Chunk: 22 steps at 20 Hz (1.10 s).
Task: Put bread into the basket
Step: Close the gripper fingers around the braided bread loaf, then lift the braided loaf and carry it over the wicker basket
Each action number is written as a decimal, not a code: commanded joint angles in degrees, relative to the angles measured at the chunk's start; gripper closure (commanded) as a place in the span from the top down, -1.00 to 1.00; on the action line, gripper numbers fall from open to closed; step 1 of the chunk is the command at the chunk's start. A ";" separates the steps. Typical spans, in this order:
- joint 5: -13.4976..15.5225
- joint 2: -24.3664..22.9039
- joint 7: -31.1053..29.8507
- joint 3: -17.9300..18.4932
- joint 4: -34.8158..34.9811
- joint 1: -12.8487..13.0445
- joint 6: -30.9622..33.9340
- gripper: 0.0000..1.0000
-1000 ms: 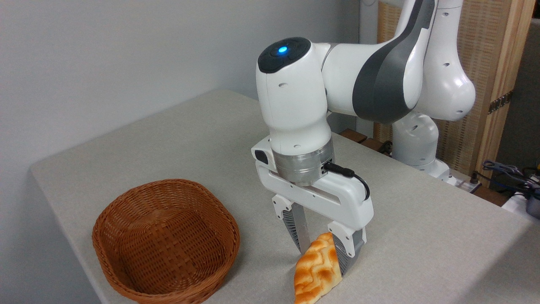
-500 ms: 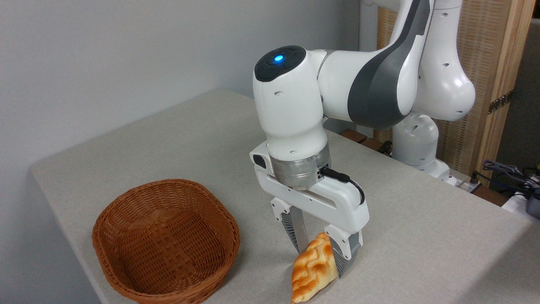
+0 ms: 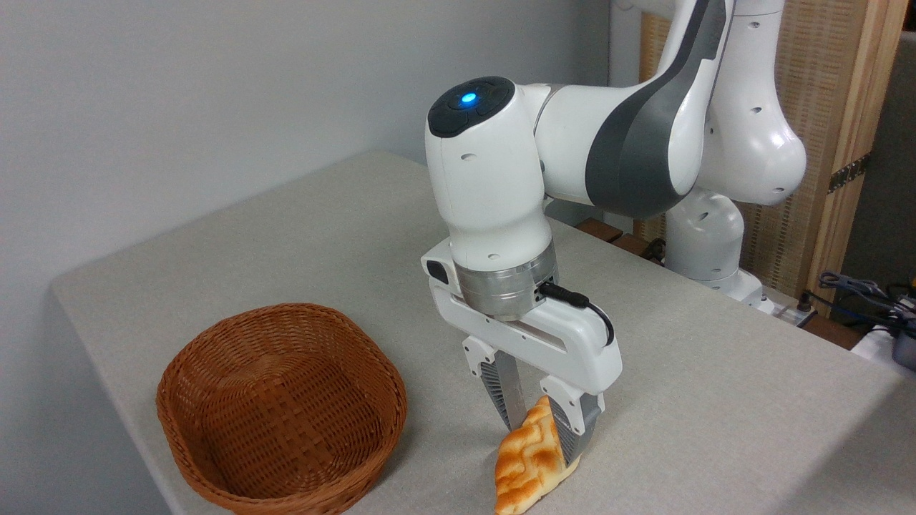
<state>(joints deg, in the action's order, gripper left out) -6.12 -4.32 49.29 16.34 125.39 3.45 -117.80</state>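
The bread, a golden loaf with a zigzag top, is near the bottom of the picture. My gripper points down over it, its two fingers around the loaf's upper end, one on each side, but it is not yet shut on the bread. The loaf's lower tip reaches the bottom of the picture, and I cannot tell whether it still touches the table. The basket, brown woven wicker with nothing in it, sits to the left of the gripper, about a hand's width from the loaf.
The grey table runs on out of the picture in front of the basket and loaf. The robot's base stands at the back right. A wooden screen and cables lie beyond the table's right side.
The fingers have closed in on the loaf, which looks about as wide and as flat as before. The gripper and bread have shifted slightly left toward the basket.
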 commanded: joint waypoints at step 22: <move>7.77 -4.30 3.70 -0.51 -9.89 0.24 3.01 -0.27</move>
<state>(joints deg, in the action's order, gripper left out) -2.75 -9.18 51.84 16.44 120.17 3.19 -116.59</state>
